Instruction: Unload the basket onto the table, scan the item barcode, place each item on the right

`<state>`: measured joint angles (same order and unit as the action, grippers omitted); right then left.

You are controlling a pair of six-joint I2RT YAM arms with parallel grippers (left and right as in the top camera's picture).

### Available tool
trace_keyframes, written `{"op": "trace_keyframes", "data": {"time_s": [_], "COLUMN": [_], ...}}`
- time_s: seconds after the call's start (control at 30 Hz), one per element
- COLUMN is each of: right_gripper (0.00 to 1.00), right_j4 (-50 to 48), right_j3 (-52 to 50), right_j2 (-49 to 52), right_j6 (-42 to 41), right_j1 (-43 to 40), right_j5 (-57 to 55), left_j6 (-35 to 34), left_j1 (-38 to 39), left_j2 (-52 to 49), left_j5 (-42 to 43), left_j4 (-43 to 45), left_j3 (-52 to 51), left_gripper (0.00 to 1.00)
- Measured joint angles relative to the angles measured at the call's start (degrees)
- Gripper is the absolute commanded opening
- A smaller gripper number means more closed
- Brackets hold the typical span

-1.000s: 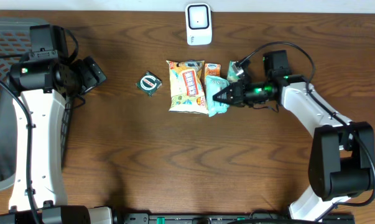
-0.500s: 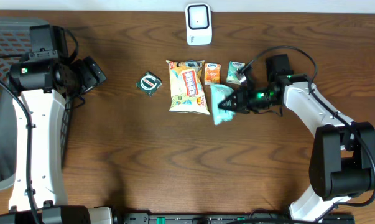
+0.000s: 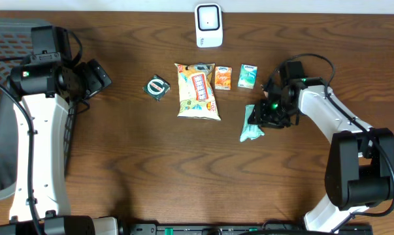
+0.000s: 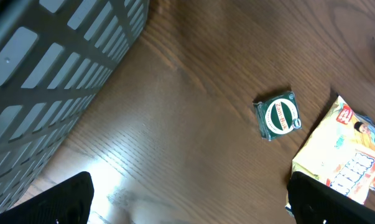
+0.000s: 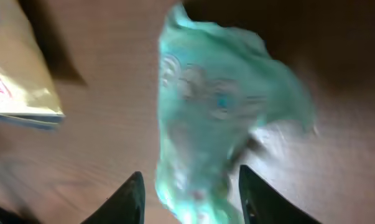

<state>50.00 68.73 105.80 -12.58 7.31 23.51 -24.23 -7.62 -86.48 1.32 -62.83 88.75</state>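
Observation:
A teal soft packet (image 3: 251,124) lies on the wooden table to the right of the other items, blurred in the right wrist view (image 5: 218,112). My right gripper (image 3: 263,112) hovers over its middle, and its open jaws (image 5: 193,202) straddle the packet with a gap on each side. The white scanner (image 3: 208,25) stands at the table's far edge. Far to the left, my left gripper (image 3: 100,77) is open and holds nothing (image 4: 190,205).
A yellow snack bag (image 3: 197,91), an orange carton (image 3: 223,77) and a green carton (image 3: 248,76) lie in a row below the scanner. A square green packet (image 3: 157,87) (image 4: 277,116) sits left of them. A grey basket (image 3: 0,98) stands at the left edge.
The right gripper dragged the teal packet away from the snack bag, rightward and toward the front, then opened its jaws off it. The left arm stayed still.

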Motion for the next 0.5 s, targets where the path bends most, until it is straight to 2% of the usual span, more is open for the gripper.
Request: {"op": "trace_keyframes", "data": {"time_s": [0.2,0.3,0.5], "right_gripper": [0.41,0.33,0.06], "right_j4": [12.2,14.8,12.4], "right_j3": [12.0,16.4,17.5], "right_j2": [0.0,-0.1,-0.1], "right_j6": [0.0,-0.2,-1.3], "right_j1": [0.3,2.0,9.2], "right_j5": [-5.5,-8.0,-12.5], "left_j6": [0.0,0.0,0.0], "left_j1": [0.0,0.0,0.0], "left_j2": [0.0,0.0,0.0], "left_j5": [0.0,0.0,0.0], "left_j4": [0.0,0.0,0.0], "left_j3": [0.0,0.0,0.0], "left_gripper": [0.98,0.98,0.98]}}
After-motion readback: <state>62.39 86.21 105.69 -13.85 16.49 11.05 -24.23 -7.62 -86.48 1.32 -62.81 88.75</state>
